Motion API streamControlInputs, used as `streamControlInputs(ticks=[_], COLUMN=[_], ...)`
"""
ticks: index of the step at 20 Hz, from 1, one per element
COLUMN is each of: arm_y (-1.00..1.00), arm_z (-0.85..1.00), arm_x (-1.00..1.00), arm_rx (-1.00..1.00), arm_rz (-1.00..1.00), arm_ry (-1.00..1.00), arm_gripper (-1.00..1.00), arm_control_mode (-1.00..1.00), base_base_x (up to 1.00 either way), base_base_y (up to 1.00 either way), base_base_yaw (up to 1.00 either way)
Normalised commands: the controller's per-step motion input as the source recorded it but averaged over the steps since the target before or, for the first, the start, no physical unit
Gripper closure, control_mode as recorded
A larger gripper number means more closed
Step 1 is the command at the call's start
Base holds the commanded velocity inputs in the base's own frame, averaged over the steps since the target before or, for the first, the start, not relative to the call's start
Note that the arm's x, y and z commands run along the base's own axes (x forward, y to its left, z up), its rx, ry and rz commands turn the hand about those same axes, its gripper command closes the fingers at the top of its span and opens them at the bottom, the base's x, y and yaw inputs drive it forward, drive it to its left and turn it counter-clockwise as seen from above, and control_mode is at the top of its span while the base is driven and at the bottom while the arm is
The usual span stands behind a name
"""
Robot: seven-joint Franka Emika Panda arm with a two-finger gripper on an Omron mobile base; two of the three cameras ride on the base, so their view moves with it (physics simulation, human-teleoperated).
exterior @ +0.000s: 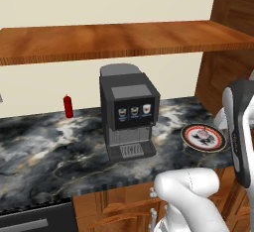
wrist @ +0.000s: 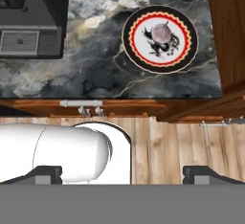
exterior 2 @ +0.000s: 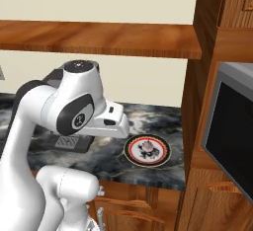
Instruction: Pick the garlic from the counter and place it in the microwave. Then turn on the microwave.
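The garlic (wrist: 160,32) sits in the middle of a red-rimmed plate (wrist: 185,55), upper right of the hand view, a small whitish-pink bulb on the plate's dark printed motif. In the right base view the same garlic (exterior 2: 147,147) and plate (exterior 2: 160,160) lie at lower centre, near the front edge of the worktop (exterior 2: 99,158); in the left base view the plate (exterior: 189,138) is at right of centre with the garlic (exterior: 203,135) on it. On a plate and close to the edge, it looks easy to reach from above.

The gripper (wrist: 122,174) hangs well above and short of the plate, over the floor in front of the cabinets, its jaws spread wide and holding nothing. That looks like a starting pose, with the pick not yet begun.

The microwave (exterior 2: 230,136) fills the right edge of the right base view, set into tall wooden cabinetry beside the plate; its black glass door appears open, so it would likely need no opening first.

A black-and-grey coffee machine (exterior: 128,111) stands at centre of the left base view, a small red bottle (exterior: 68,106) to its left by the cream wall. The worktop (exterior: 44,151) is dark marble with white veins, under a long wooden shelf (exterior: 114,37), and plank flooring (wrist: 186,141) runs below.
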Motion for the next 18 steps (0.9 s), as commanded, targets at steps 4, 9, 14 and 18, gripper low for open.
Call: streamControlInputs(ticks=[4, 9, 14, 18], arm_y=[-0.14, -0.33, -0.20, -0.11], arm_z=[-0.39, -0.25, -0.28, -0.33], arm_x=[0.35, 0.44, 0.36, 0.43], arm_rx=[0.00, 0.00, 0.00, 0.00], arm_rz=[0.00, 0.00, 0.00, 0.00], arm_ry=[-0.01, 0.00, -0.01, 0.00], arm_gripper=[-1.00, -1.00, -1.00, -1.00], arm_control_mode=[-1.00, -1.00, -1.00, -1.00], base_base_x=[0.00, 0.00, 0.00, 0.00], base_base_y=[0.00, 0.00, 0.00, 0.00], base_base_yaw=[0.00, 0.00, 0.00, 0.00])
